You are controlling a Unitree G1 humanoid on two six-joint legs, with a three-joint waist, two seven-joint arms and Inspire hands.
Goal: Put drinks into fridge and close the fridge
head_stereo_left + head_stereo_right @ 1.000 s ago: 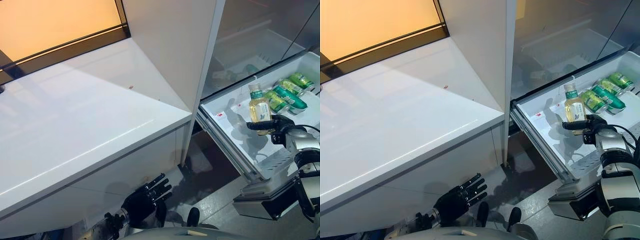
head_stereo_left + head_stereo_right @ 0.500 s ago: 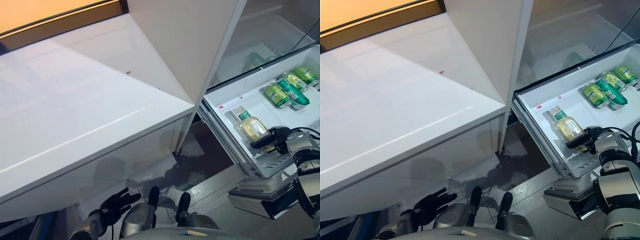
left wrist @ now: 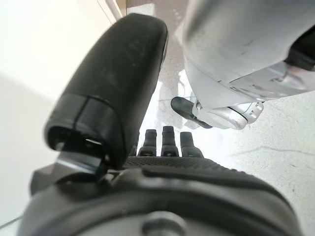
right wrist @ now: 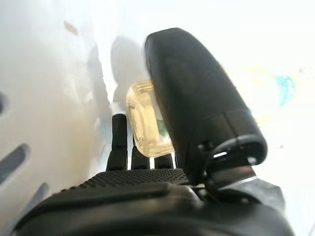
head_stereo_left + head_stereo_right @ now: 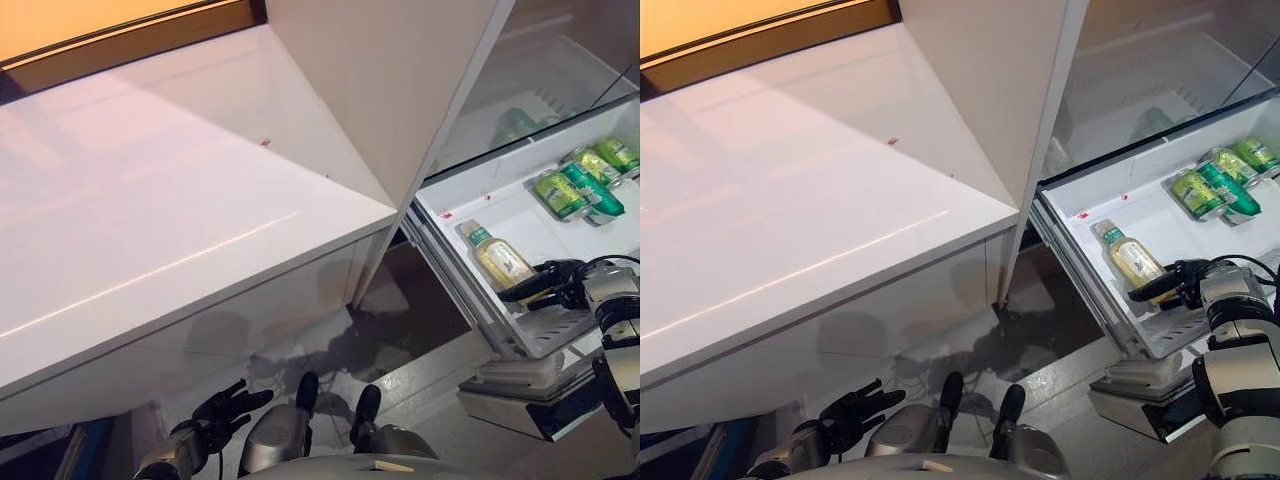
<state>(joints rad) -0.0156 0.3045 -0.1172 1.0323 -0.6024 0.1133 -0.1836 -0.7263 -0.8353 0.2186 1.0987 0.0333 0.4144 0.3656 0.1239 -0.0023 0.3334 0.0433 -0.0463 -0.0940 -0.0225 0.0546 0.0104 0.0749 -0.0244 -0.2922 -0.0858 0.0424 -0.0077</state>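
Observation:
A bottle of yellow drink with a green cap (image 5: 500, 260) lies on its side in the open white fridge drawer (image 5: 540, 235). My right hand (image 5: 550, 285) is at the bottle's base, with its fingers straight and open. In the right wrist view the bottle's base (image 4: 145, 123) shows just past the straight fingers (image 4: 118, 142) and thumb. Green cans (image 5: 575, 185) lie further back in the same drawer. My left hand (image 5: 215, 415) hangs low in front of the counter, open and empty, with its fingers (image 3: 167, 140) straight.
A white counter (image 5: 170, 220) is on the left. A tall white fridge panel (image 5: 390, 90) stands between the counter and the drawer. The green cans are reflected in the glossy panel above the drawer. The drawer sticks out over the grey floor (image 5: 430, 380).
The bottle was held upright over the drawer; now it lies on its side in the drawer and my right hand has opened. My left hand has dropped lower. The camera has shifted.

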